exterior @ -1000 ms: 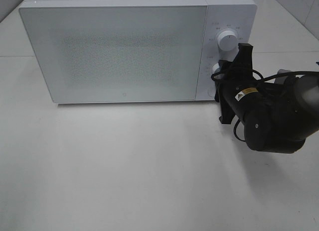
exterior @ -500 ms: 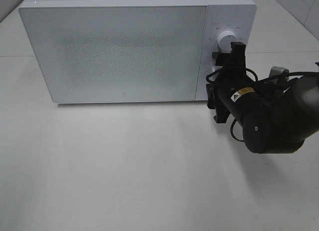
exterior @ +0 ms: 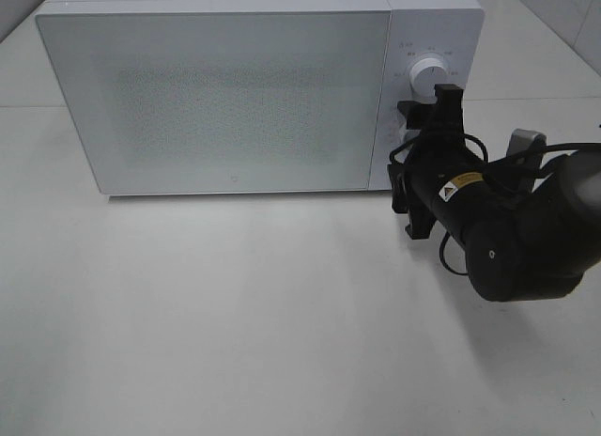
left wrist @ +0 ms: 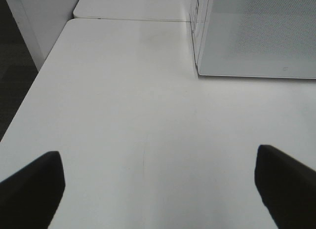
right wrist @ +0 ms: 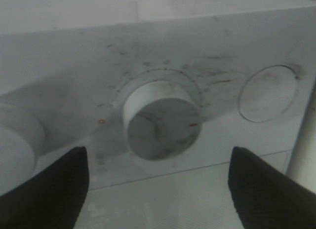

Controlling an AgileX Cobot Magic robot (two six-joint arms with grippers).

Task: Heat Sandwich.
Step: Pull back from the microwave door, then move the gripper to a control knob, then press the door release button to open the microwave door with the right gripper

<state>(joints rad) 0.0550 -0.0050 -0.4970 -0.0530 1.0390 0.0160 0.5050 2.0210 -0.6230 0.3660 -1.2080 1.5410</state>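
The sandwich is out of view; the white microwave (exterior: 225, 98) has its door shut. My right gripper (exterior: 420, 128) is up against the control panel, just below the upper knob (exterior: 428, 77). In the right wrist view the gripper (right wrist: 157, 157) is open, and its dark fingers (right wrist: 47, 189) stand wide on either side of the lower knob (right wrist: 160, 120) without touching it. My left gripper (left wrist: 158, 182) is open over the bare table (left wrist: 123, 115), with nothing between its fingers.
A round button (right wrist: 268, 93) sits beside the lower knob, and part of the other knob (right wrist: 17, 140) shows at the frame's edge. The microwave's left corner (left wrist: 197, 66) lies ahead of the left gripper. White table (exterior: 235, 314) stretches in front of the microwave.
The right gripper has moved left and closer to the control panel, now covering the lower knob in the high view, and its jaws are about as wide open as before. The left arm has not moved.
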